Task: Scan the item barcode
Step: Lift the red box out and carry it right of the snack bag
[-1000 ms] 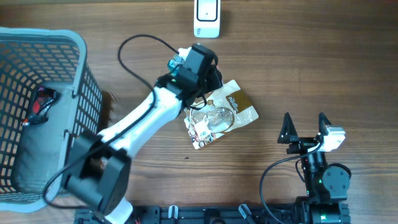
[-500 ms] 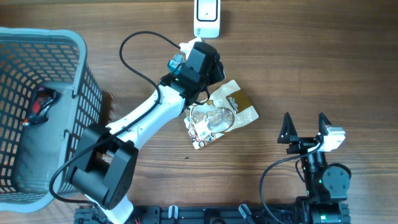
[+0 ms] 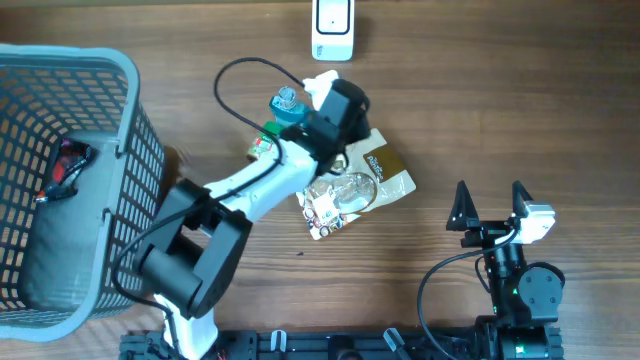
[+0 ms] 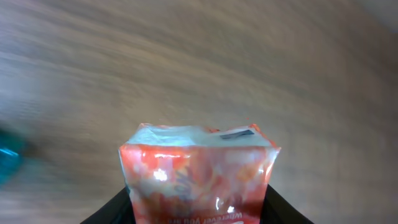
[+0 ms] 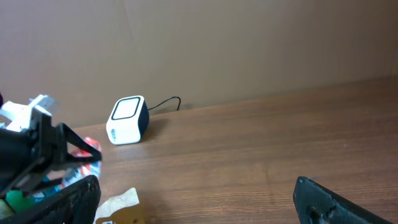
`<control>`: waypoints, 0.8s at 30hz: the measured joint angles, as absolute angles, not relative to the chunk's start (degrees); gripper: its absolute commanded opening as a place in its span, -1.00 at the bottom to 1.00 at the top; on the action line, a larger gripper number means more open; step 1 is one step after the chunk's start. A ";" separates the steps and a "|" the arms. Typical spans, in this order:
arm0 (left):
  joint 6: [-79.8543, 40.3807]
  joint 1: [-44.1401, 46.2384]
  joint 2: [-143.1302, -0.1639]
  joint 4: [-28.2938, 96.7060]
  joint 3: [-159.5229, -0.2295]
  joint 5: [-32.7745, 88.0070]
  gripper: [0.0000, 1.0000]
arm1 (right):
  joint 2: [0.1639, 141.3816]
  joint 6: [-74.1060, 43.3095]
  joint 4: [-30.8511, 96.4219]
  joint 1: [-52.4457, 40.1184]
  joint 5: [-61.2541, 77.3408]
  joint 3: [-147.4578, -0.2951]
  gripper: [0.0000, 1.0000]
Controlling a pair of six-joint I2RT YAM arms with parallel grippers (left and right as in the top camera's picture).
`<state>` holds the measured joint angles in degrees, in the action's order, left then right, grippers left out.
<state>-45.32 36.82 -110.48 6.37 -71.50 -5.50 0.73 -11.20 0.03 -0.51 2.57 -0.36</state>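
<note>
packet (image 4: 199, 171), orange-red, gripped betw. jaws of l. gripper (image 4: 198, 214), held off worktop (image 3: 520, 100). l. gripper near white scanner (image 3: 333, 28), not touching; gold pouch (image 3: 385, 170) lies on worktop just beside it. r. gripper (image 3: 491, 212) well apart at front edge of worktop, jaws wide open, nothing betw. them. basket (image 3: 120, 120) at far left.

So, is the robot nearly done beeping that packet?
Done: the orange packet is gripped in the left end effector. In hand: it is held close to the white scanner. Left: facing its barcode to the scanner. The right end effector waits open.
</note>
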 measured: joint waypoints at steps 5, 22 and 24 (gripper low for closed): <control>-44.97 41.63 -110.48 6.17 -71.50 -5.28 -0.01 | 0.73 -11.20 0.03 -0.51 2.57 -0.36 1.00; -43.88 47.51 -115.39 4.89 -71.50 -5.28 1.00 | 0.73 -11.20 0.01 -0.51 2.57 -0.36 1.00; -43.75 47.68 -115.15 4.86 -71.50 -5.32 0.99 | 0.73 -11.20 0.03 -0.51 2.57 -0.36 1.00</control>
